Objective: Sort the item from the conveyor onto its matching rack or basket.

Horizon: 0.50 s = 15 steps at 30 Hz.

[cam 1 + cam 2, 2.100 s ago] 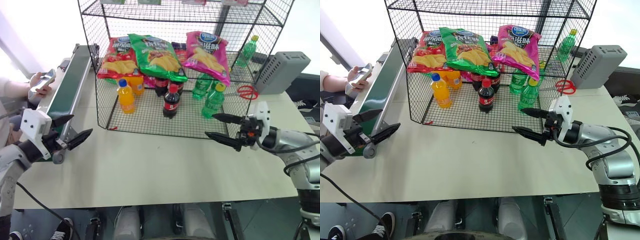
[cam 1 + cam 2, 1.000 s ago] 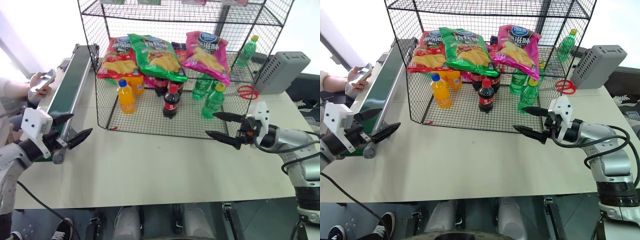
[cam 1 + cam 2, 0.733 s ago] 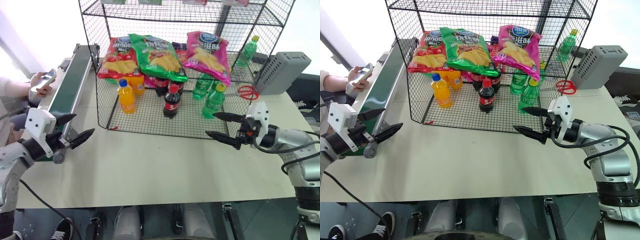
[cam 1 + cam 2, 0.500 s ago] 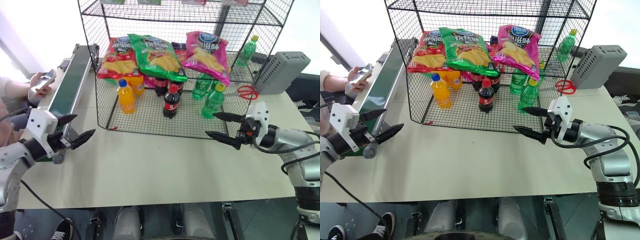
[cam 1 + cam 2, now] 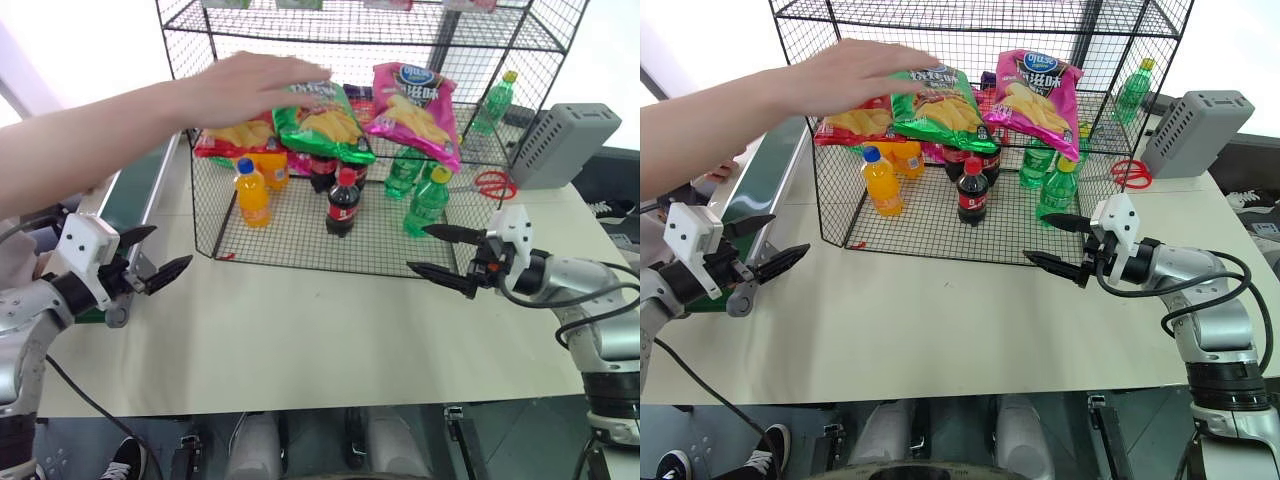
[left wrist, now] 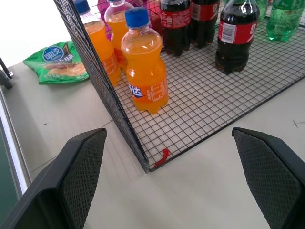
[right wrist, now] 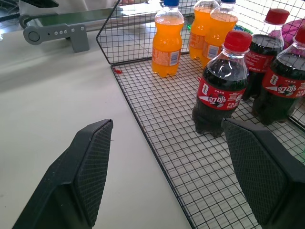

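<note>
Since half a second earlier, a person's arm [image 5: 110, 140] had come in from the left, its hand [image 5: 855, 70] spread over the red chip bag [image 5: 232, 132] and the green chip bag [image 5: 325, 118] on the wire rack [image 5: 980, 25]; whether it touched them could not be told. Both arms had kept their places.

The left gripper [image 5: 150, 255] hung with its fingers [image 5: 168, 268] wide apart and empty, the roller end of the conveyor [image 5: 765, 190] just beside them. The right gripper [image 5: 1058, 243] also had its fingers [image 5: 1052, 266] spread on nothing, their tips near the rack's front edge.

The magenta-pink chip bag [image 5: 415, 110] lay on the rack, well beyond the right fingers and closer to them than to the left ones, leaning over green bottles [image 5: 426, 203]. An orange bottle [image 6: 144, 64] stood just inside the mesh corner ahead of the left fingers, with cola bottles [image 7: 220, 90] ahead of the right ones. Red scissors [image 5: 491, 184] and a grey box [image 5: 560, 140] sat on the counter [image 5: 300, 330] beyond the right gripper.
</note>
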{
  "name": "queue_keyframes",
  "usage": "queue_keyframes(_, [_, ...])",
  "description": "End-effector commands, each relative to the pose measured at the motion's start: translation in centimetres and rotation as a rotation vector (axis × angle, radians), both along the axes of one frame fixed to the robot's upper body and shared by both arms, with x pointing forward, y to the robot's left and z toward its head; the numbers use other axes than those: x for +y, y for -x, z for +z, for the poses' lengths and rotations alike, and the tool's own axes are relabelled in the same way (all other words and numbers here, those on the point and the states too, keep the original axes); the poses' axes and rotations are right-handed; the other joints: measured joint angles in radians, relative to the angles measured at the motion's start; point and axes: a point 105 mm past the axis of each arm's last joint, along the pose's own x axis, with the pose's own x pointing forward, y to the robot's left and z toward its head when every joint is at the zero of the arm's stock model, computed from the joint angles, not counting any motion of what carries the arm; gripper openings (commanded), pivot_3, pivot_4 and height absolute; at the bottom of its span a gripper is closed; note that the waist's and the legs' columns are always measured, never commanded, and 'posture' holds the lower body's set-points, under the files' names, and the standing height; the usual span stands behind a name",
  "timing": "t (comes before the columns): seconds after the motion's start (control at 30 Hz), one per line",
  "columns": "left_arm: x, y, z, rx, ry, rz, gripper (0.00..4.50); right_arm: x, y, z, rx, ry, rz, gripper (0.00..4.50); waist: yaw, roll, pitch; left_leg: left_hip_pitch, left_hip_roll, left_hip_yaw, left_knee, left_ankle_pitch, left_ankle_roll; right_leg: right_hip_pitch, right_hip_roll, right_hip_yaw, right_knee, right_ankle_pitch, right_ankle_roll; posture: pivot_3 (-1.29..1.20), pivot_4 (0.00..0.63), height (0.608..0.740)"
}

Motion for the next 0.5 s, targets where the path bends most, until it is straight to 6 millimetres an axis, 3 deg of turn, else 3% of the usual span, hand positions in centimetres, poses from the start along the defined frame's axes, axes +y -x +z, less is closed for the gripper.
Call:
queue_keyframes(0.03, [-0.19,0.04,0.61,-0.033,-0.017,-0.014,4.50,0.04,-0.11,0.92,-0.049,0.010,0.008,3.80,0.000,0.000,0.000,0.000,0.000,0.000,0.000,0.000,0.000,0.000,0.000,0.000,0.000,0.000,0.000,0.00,0.150,0.740])
queue_keyframes(0.5, [0.00,0.24,0.47,-0.033,-0.021,-0.012,4.50,0.42,-0.42,1.32,-0.059,-0.002,0.020,3.80,0.001,0.000,0.000,0.000,0.000,0.000,0.000,0.000,0.000,0.000,0.000,0.000,0.000,0.000,0.000,0.00,0.150,0.740])
